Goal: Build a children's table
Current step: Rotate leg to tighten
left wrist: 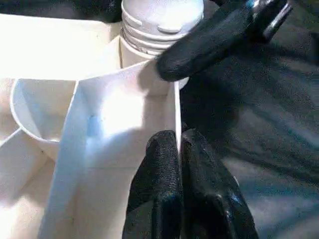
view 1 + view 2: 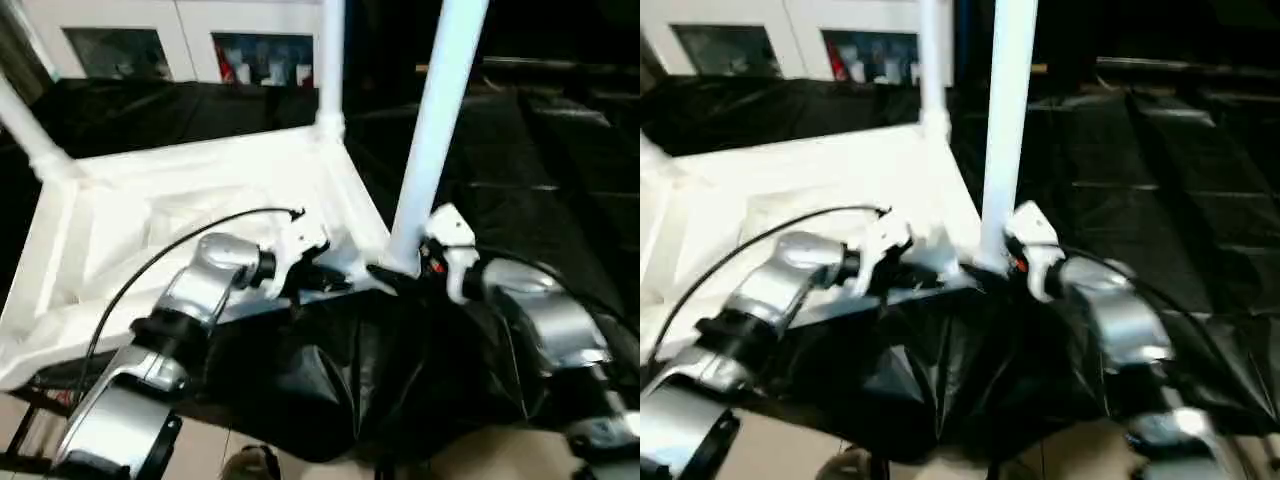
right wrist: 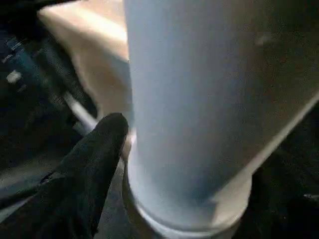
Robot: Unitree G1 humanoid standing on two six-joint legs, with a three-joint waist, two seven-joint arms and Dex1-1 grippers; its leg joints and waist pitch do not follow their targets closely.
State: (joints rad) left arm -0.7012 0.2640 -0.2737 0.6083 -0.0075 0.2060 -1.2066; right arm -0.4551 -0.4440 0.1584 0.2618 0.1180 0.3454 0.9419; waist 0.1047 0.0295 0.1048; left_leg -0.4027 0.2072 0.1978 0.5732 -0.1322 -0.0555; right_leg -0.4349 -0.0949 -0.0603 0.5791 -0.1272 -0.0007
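The white tabletop (image 2: 200, 200) lies upside down, ribbed underside up, on the black-draped table. Three white legs stand in its corner sockets: one at the far left (image 2: 30, 130), one at the far corner (image 2: 331, 60) and one at the near right corner (image 2: 437, 130). My left gripper (image 1: 179, 149) is shut on the thin rim wall of the tabletop beside that near right socket (image 1: 149, 50). My right gripper (image 2: 395, 272) holds the base of the near right leg (image 3: 199, 99). One black finger (image 3: 94, 164) lies against the leg; the other is hidden behind it.
The black drape (image 2: 520, 180) spreads to the right and hangs in folds off the near edge (image 2: 330, 390). White cabinets with glass fronts (image 2: 260, 55) stand at the back. A black cable (image 2: 170, 250) arcs over my left forearm. Pale floor (image 2: 210, 450) shows below.
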